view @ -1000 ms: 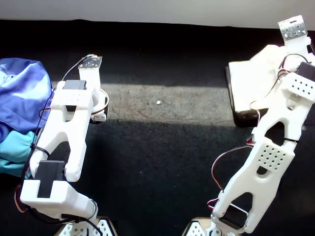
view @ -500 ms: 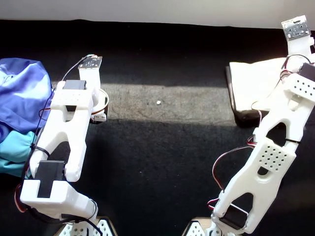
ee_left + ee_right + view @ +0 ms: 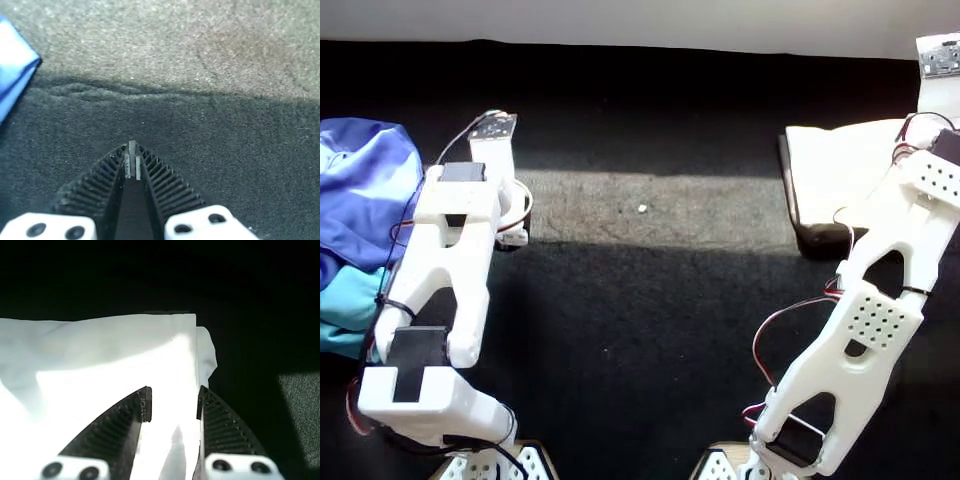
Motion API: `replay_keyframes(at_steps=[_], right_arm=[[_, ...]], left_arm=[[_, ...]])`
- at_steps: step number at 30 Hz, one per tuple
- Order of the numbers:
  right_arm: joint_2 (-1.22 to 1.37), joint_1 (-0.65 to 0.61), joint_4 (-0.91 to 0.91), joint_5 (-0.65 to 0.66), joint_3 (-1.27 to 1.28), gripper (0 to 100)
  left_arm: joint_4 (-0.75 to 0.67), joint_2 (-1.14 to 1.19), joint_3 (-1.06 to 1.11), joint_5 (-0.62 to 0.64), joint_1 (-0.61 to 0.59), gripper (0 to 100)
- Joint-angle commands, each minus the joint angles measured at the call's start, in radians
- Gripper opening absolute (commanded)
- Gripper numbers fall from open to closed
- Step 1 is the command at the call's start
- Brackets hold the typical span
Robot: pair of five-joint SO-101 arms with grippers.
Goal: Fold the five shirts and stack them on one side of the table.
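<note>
So left gripper is clenched empty, blue shirt off beside its fingers. And right gripper hangs spread, fingers over the folded white shirt.

Open mat mid; shirt pile far L, folded stack far R.

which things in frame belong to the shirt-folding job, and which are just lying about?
Job:
- white shirt, folded, on the right
- dark layer under it, likely another folded shirt
- blue shirt and teal shirt, heaped on the left

Lying about:
- white speck on the table
</note>
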Motion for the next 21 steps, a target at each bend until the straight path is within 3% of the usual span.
replay_keyframes(at_steps=[1,5,15,21], right_arm=[[-0.084,-0.004,0.119,-0.135,-0.122,14.9],[-0.136,-0.019,0.226,-0.216,-0.216,14.9],[-0.237,-0.101,0.541,-0.218,-0.254,15.1],[-0.348,-0.108,0.555,-0.218,-0.239,15.2]], left_arm=[[0.1,-0.124,-0.104,0.0,-0.087,1],[0.181,-0.242,-0.186,-0.06,-0.202,1],[0.207,-0.297,-0.171,-0.279,-0.519,2],[0.186,-0.202,-0.182,-0.368,-0.651,19]])
